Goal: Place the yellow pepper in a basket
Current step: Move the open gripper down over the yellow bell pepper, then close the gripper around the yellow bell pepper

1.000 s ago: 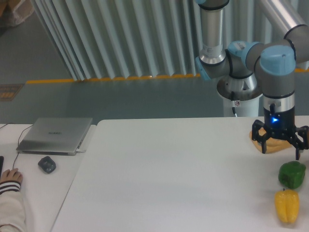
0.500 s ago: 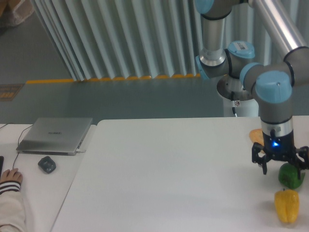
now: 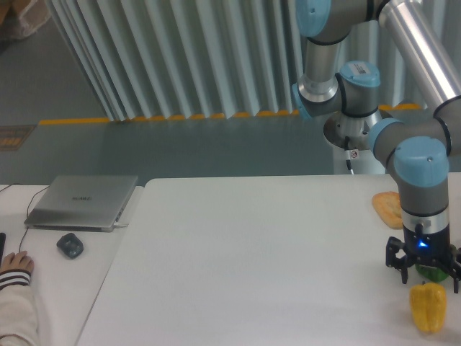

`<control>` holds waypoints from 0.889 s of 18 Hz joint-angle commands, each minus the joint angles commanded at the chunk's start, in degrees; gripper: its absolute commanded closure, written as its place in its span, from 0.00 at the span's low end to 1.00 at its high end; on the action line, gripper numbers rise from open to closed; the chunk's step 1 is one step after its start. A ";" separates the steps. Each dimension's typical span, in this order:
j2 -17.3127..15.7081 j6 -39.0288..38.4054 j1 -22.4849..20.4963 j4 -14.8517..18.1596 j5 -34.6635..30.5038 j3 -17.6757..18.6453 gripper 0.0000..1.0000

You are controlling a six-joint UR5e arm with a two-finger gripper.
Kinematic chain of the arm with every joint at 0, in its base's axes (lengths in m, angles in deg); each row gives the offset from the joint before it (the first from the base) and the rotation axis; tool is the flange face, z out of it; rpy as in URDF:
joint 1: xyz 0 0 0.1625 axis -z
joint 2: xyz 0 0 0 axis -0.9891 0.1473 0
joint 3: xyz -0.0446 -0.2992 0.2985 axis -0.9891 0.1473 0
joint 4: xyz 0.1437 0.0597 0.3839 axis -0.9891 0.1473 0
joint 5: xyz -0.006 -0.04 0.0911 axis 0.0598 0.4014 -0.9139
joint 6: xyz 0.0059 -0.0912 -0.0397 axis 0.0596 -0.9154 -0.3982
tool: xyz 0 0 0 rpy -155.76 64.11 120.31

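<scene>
The yellow pepper waits, nothing yet placed.
Yellow pepper (image 3: 428,307) lies ungrasped at the bench's near right edge; gripper (image 3: 423,265) hovers just above it, jaws spread wide; no basket visible.

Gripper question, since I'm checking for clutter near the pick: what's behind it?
The gripper hangs open, mostly covering a green pepper; only part shows. The yellow pepper lies nearer the camera.

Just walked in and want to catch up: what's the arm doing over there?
The robot arm's gripper, fingers spread open, hangs low at the table's right side, over the green pepper and just above the yellow pepper. It holds nothing. The yellow pepper lies on the table, ungrasped. A bread piece lies farther back. No basket is in view.
</scene>
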 joint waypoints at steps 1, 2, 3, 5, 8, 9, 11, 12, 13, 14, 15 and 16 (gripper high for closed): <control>0.44 0.00 0.08 0.00 -0.09 0.00 0.00; 1.14 -0.09 0.09 0.00 -0.09 0.09 0.00; 1.58 -0.35 0.09 -0.09 -0.17 0.00 0.00; 1.32 -0.61 0.09 0.00 0.09 0.00 0.00; 1.40 -0.70 0.35 0.00 0.09 0.09 0.00; 1.41 -0.70 0.35 0.00 0.18 0.00 0.00; 1.84 -0.62 0.35 0.00 0.09 0.17 0.00; 1.93 -0.70 0.35 0.00 0.00 0.18 0.00; 1.67 -0.70 0.35 0.09 0.35 -0.09 0.00; 1.32 -0.62 0.17 0.09 1.22 -0.26 0.00; 0.80 -0.70 -0.09 0.52 3.15 -1.13 0.00; -0.08 -0.62 -0.79 1.40 5.17 -1.32 0.00</control>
